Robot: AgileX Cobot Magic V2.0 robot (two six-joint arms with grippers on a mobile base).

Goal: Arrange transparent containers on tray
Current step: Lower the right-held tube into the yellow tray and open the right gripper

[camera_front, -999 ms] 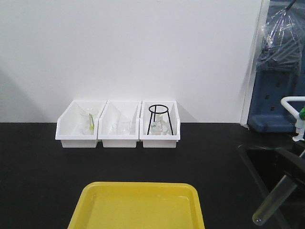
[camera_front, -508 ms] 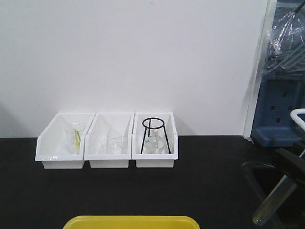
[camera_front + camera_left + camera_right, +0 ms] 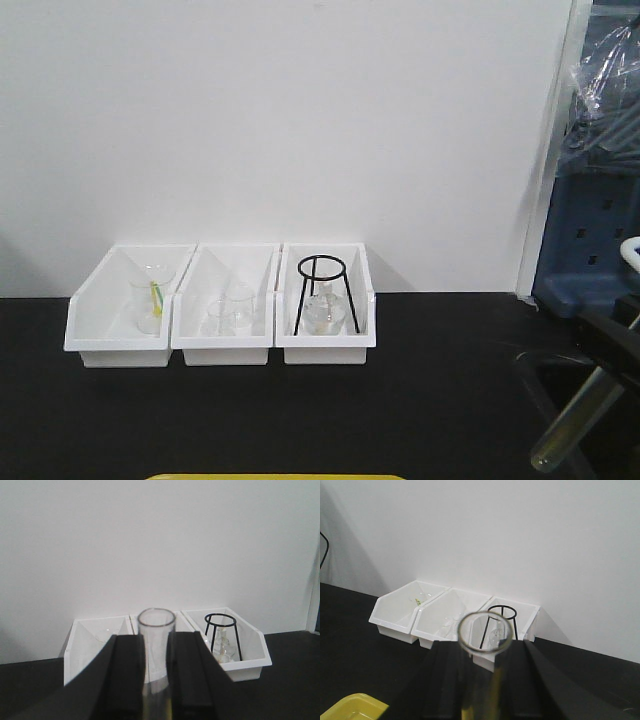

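Observation:
Each gripper holds one transparent container, a slim clear test tube. In the left wrist view my left gripper point(image 3: 156, 647) is shut on a tube point(image 3: 156, 625) whose open mouth sticks out past the black fingers point(image 3: 127, 675). My right gripper point(image 3: 485, 655) is shut on a second tube point(image 3: 480, 692), its mouth towards the camera. In the front view that tube point(image 3: 566, 424) hangs slanted at the right edge, rounded end down, below the right gripper point(image 3: 608, 358). The yellow tray shows only as a sliver point(image 3: 275, 477) and a corner point(image 3: 350, 707).
Three white bins point(image 3: 220, 305) stand in a row against the white wall on the black tabletop point(image 3: 300, 410). They hold beakers point(image 3: 150, 295), and the right one holds a black tripod ring point(image 3: 322, 292) over a flask. A blue unit wrapped in plastic point(image 3: 595, 200) stands at the right.
The front view has tilted upward: the bins sit lower in frame and the yellow tray has slid almost out at the bottom. The right gripper's tube keeps its place in frame.

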